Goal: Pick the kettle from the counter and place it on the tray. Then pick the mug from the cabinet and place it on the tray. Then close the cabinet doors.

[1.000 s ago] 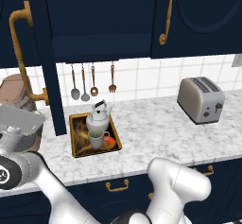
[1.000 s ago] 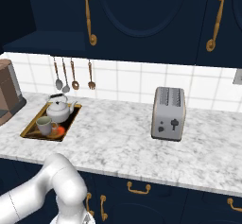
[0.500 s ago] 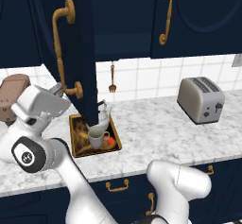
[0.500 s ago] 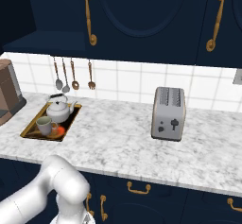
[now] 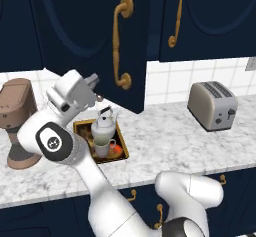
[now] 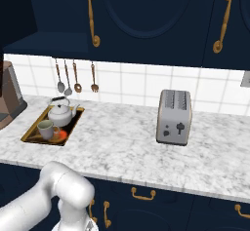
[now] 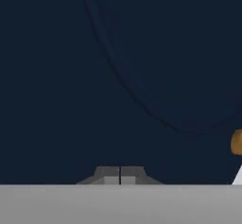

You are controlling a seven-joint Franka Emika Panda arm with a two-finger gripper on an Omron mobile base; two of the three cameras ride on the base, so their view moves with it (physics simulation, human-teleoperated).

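The kettle (image 5: 104,126) (image 6: 62,114) and the mug (image 5: 102,146) (image 6: 46,128) both stand on the tray (image 5: 123,149) (image 6: 31,134), which lies on the counter (image 5: 165,136) (image 6: 122,147). A navy cabinet door (image 5: 85,31) with a long brass handle (image 5: 119,46) stands partly swung out over the tray. My gripper (image 5: 95,81) is shut and holds nothing. It sits against that door's panel, left of the handle. In the hand view the shut fingertips (image 7: 119,176) face the dark door panel (image 7: 118,76) up close, with a bit of the brass handle (image 7: 236,142) at the right edge.
A silver toaster (image 5: 215,104) (image 6: 174,116) stands on the counter to the right. A brown coffee machine (image 5: 17,118) is left of the tray. Utensils (image 6: 73,76) hang on the tiled wall. Another cabinet door (image 5: 210,16) at the right is closed.
The cabinet door has swung to the right, towards closing, and its handle now hangs over the tray. My arm has followed it rightwards, gripper still shut.
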